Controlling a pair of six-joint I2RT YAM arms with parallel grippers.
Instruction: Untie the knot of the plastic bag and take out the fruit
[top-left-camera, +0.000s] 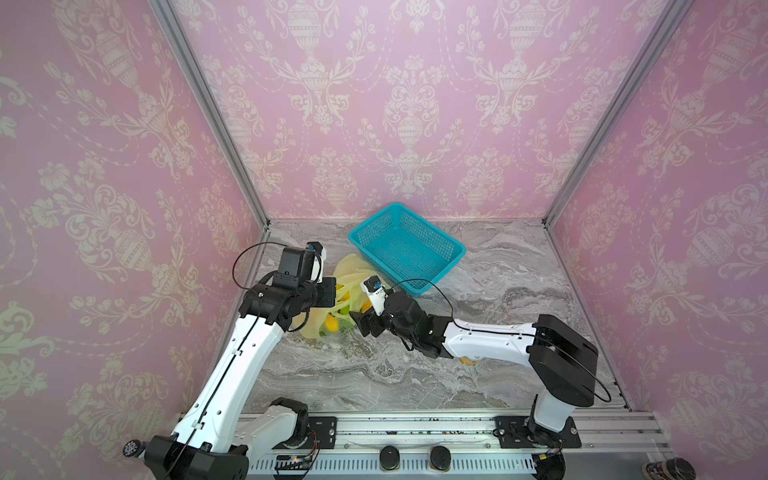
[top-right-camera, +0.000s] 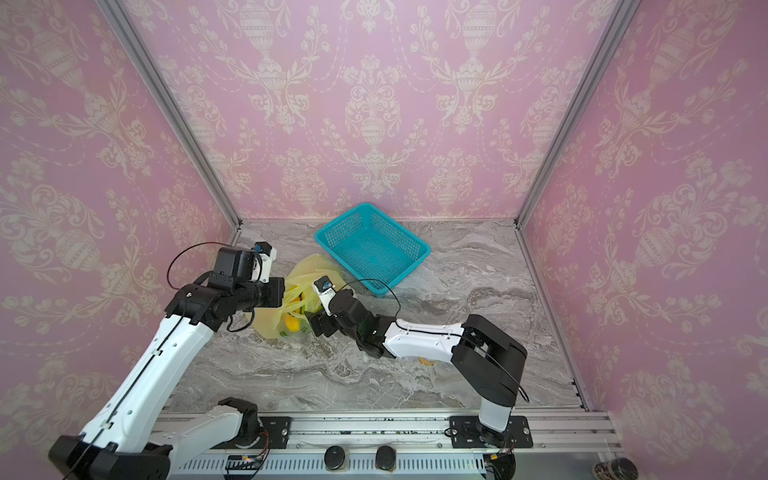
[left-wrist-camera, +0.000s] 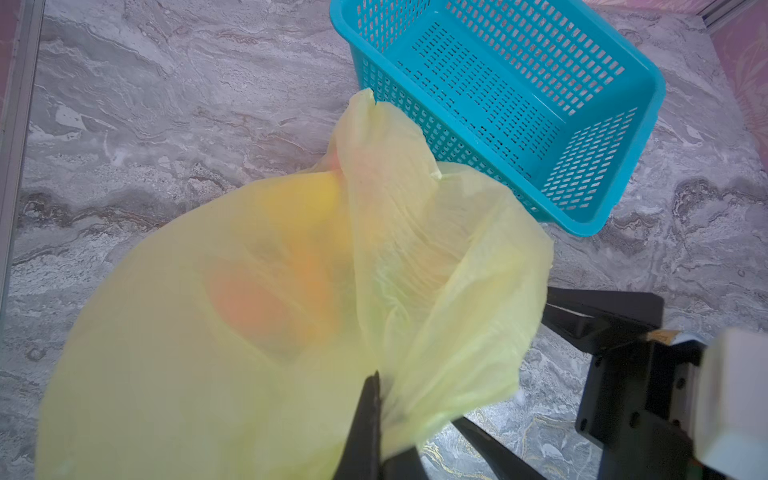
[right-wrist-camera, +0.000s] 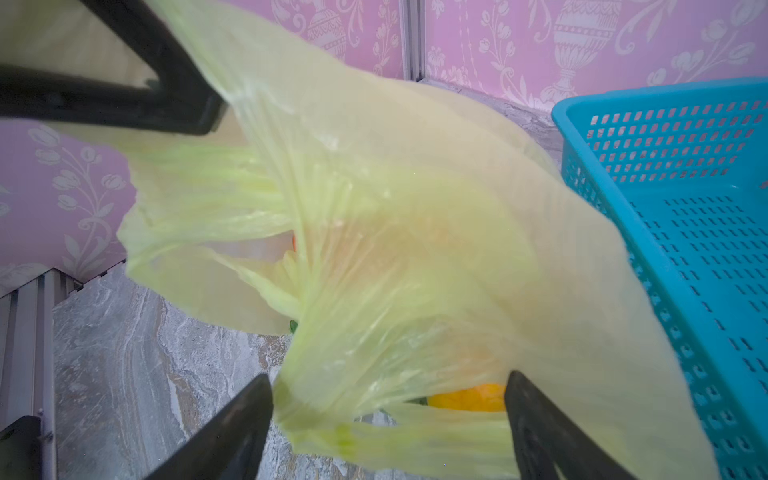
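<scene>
The plastic bag (top-left-camera: 351, 270) (top-right-camera: 309, 268), thin and pale yellow-green, sits on the marble table between my two grippers. Orange and yellow fruit (top-left-camera: 331, 322) (right-wrist-camera: 469, 397) shows through its film and at its open side. My left gripper (left-wrist-camera: 378, 399) is shut on a fold of the bag's film (left-wrist-camera: 415, 332) and holds it up. My right gripper (right-wrist-camera: 388, 378) is open; a bunched handle strip (right-wrist-camera: 374, 432) runs between its fingers without being pinched. I see no tied knot; the handle strips (right-wrist-camera: 216, 187) spread loose.
A teal mesh basket (top-left-camera: 451, 253) (top-right-camera: 417, 253) (left-wrist-camera: 656, 95) stands right behind the bag, with nothing in it. A small yellowish thing (top-left-camera: 469, 360) lies half hidden under my right forearm. Pink walls close the table on three sides.
</scene>
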